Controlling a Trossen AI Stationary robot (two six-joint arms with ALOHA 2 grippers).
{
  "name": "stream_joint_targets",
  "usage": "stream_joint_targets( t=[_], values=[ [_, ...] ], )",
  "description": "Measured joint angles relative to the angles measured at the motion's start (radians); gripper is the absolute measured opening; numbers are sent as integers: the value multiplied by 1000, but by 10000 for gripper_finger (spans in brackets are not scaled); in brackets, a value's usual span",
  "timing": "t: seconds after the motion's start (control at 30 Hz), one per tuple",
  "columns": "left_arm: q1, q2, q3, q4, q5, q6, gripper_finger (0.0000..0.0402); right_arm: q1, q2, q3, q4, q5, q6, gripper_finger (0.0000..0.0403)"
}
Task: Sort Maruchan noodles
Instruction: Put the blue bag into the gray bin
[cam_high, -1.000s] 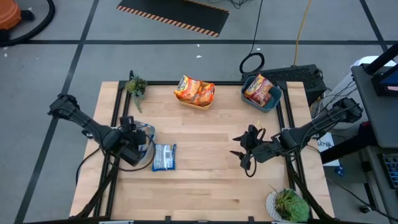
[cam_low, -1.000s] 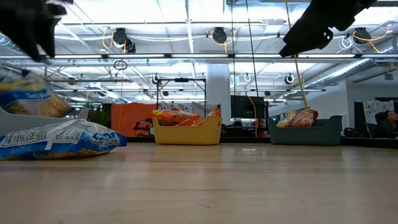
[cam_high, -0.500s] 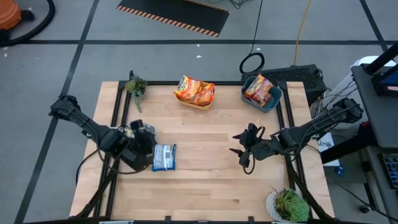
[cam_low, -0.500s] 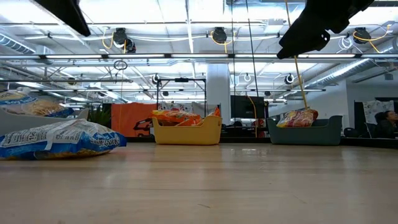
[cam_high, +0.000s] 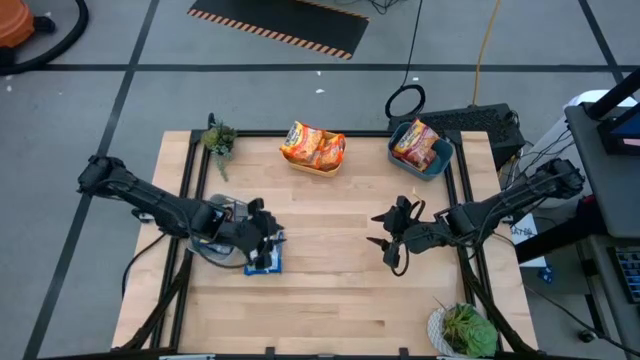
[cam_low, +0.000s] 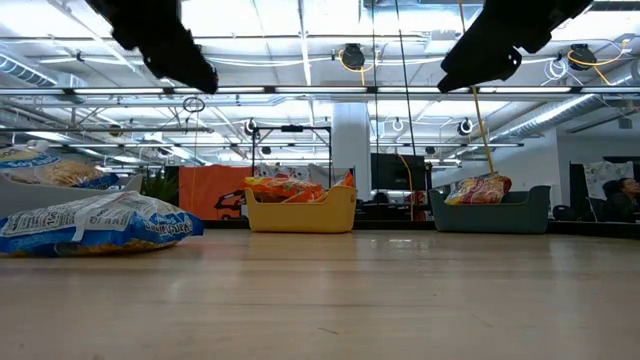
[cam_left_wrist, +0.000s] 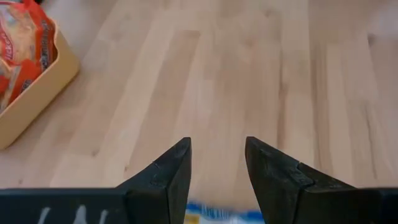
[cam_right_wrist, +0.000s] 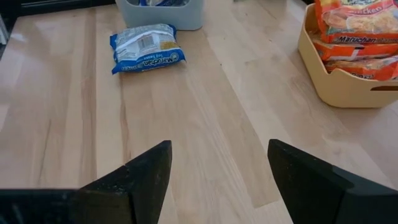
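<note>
Blue-and-white noodle packet (cam_high: 265, 255) lying flat on wooden table (cam_high: 330, 300), just beside grey bin (cam_high: 222, 212), long axis running from near edge toward far edge. Left gripper (cam_high: 268, 236) hovering right above packet, fingers (cam_left_wrist: 166, 180) apart, nothing between. Right gripper (cam_high: 385, 232) waiting mid-table, partly open, empty. Orange packets (cam_high: 313, 146) in yellow bin (cam_high: 312, 166); probably red-brown ones (cam_high: 414, 143) in teal bin (cam_high: 438, 165).

Wood table (cam_high: 330, 290) matt w/ grain — noodle packet (cam_right_wrist: 144, 48) glossy crinkly plastic.
</note>
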Motion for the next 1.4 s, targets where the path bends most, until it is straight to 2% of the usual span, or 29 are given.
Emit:
stream_joint_targets(
  t=[0.1,0.3,0.57,0.77,0.97,1.23,1.4],
  values=[
    [33,0,-39,48,-2,-10,157,-11,0,0,-6,-7,0,258],
    [113,1,-42,-76,46,-130,168,-18,0,0,-3,-12,-22,258],
    [146,134,-29,-12,128,-133,208,-18,0,0,49,27,-53,258],
    [175,231,-15,-58,132,-157,209,-18,0,0,50,27,-50,258],
    [181,313,-4,-22,133,-125,209,-23,0,0,45,30,-63,258],
    [204,390,-4,-65,155,-107,209,-38,0,0,48,31,-83,258],
    [219,432,-4,-64,252,-105,202,-51,0,0,49,31,-83,258]
  ],
)
